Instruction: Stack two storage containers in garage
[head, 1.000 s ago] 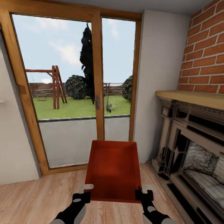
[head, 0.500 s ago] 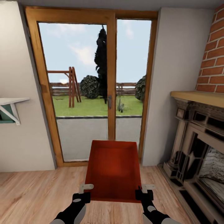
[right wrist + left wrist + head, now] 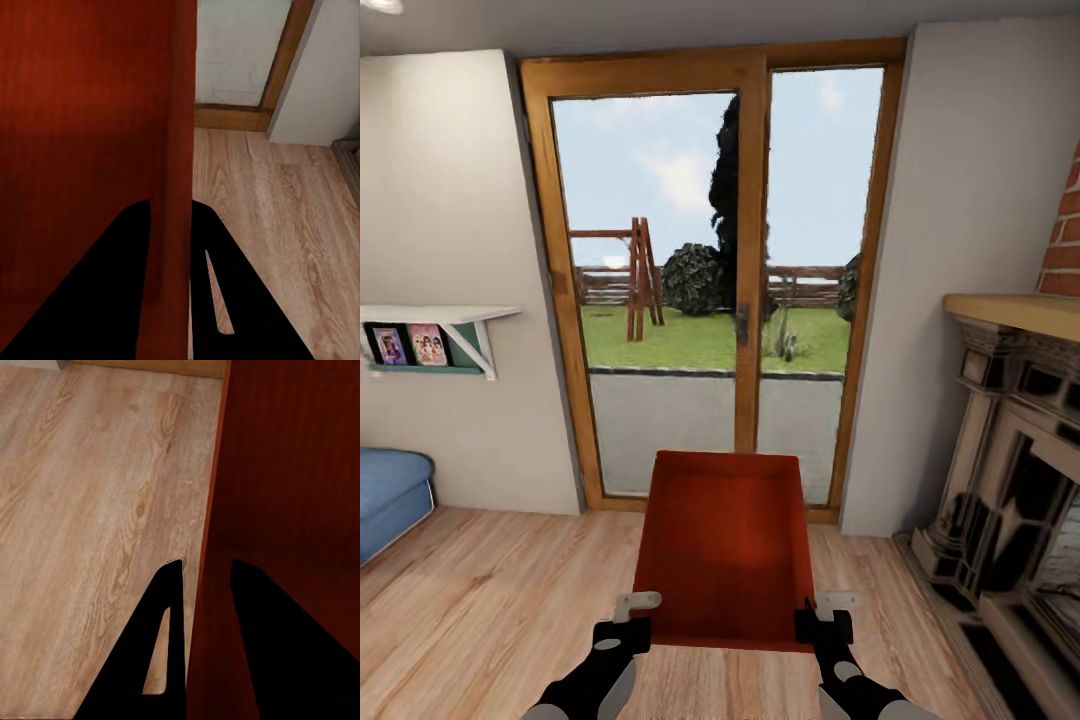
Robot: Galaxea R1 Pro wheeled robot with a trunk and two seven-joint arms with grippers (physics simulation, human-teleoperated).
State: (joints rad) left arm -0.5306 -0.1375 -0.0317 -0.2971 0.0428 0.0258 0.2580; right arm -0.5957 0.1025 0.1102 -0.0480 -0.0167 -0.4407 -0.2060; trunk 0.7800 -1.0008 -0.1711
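Observation:
One orange-red open-top storage container hangs in front of me above the living room's wood-plank floor. My left gripper is shut on its left wall, with one finger on each side of that wall. My right gripper is shut on its right wall in the same way. The second container is out of view.
A wood-framed glass door stands straight ahead, with grass and a swing frame behind it. The dark fireplace with red brick is close on the right. On the left are a wall shelf and a blue sofa corner.
The whole head view has swung left: door and fireplace slid right, while the shelf and blue sofa came in at the left. Container and both grippers hold the same place in the picture.

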